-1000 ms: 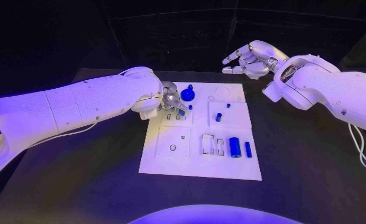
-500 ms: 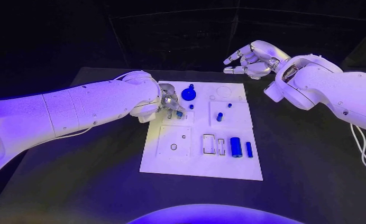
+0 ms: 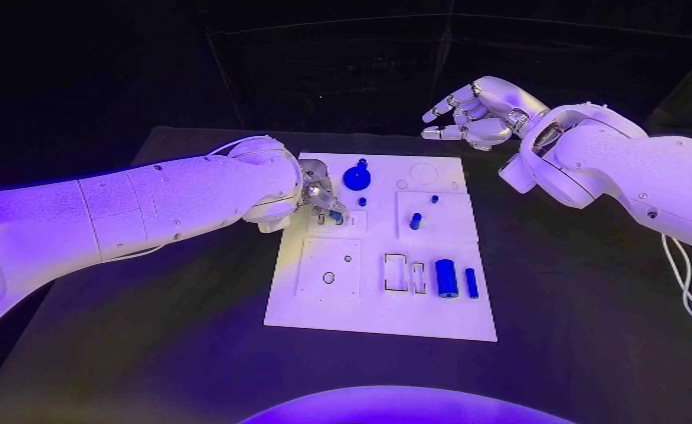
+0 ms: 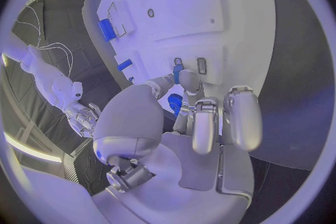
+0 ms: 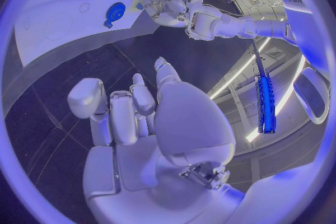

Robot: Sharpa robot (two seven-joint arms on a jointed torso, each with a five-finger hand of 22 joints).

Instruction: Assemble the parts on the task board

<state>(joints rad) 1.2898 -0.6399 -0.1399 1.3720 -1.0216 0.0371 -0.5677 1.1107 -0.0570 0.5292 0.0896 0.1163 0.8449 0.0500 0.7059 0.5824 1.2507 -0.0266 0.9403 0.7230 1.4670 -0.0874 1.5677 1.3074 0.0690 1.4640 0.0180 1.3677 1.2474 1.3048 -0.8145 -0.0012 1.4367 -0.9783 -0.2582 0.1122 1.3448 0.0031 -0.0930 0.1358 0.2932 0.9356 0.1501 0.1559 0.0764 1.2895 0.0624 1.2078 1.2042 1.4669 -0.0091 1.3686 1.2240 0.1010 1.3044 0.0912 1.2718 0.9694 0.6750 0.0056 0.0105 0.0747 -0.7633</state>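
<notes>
The white rectangular task board (image 3: 378, 304) lies flat in the middle of the black table (image 3: 577, 294), and the small blue parts sit scattered across it. Near its far edge a round blue knob-like part (image 3: 356, 179) rests on the plate with a tiny blue piece just beyond it. Toward the middle a short blue peg (image 3: 414, 221) stands or lies in the board's right-hand panel, with a smaller blue dot (image 3: 433, 198) just beyond. Along the near half there is a row of recesses: two outlined rectangular slots (image 3: 394, 273) look unfilled, and just beside them lie a thick blue cylinder (image 3: 446, 278) and a thin blue bar (image 3: 470, 282), side by side.

The left hand (image 3: 320, 197) is down on the board's far left part, fingers curled in together; the left wrist view shows its fingertips (image 4: 187, 79) pinching a small blue piece (image 4: 178, 71) right at a pair of little slots in the plate.

The right hand (image 3: 473, 111) hangs in the air beyond the board's far right corner, well apart from it, fingers loosely curved and spread, holding nothing.
</notes>
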